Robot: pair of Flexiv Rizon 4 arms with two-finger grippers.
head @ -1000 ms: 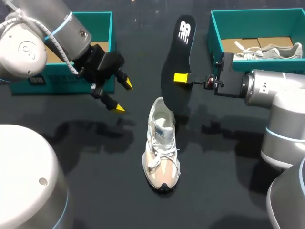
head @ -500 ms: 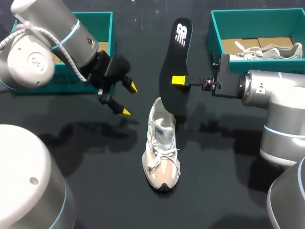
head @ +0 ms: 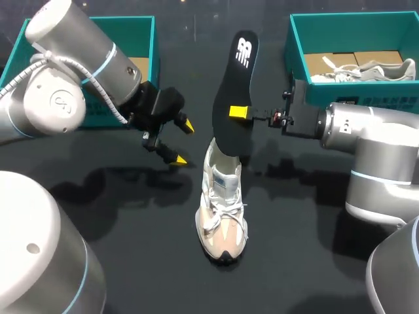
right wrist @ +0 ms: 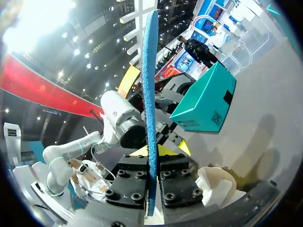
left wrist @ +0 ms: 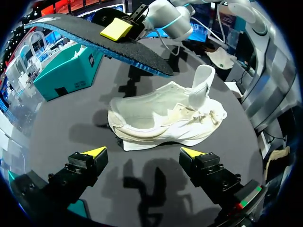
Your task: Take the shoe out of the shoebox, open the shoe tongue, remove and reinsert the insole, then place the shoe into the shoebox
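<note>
Cannot see the heel of the shoe (head: 222, 209) from the head view, covered by the low end of the insole (head: 230, 98). Only one yellow tip of the right gripper (head: 237, 112) showing there, the other behind the insole. Left box (head: 145, 39) largely behind the left arm (head: 72, 85); right box (head: 340, 23) cut by the edge.
</note>
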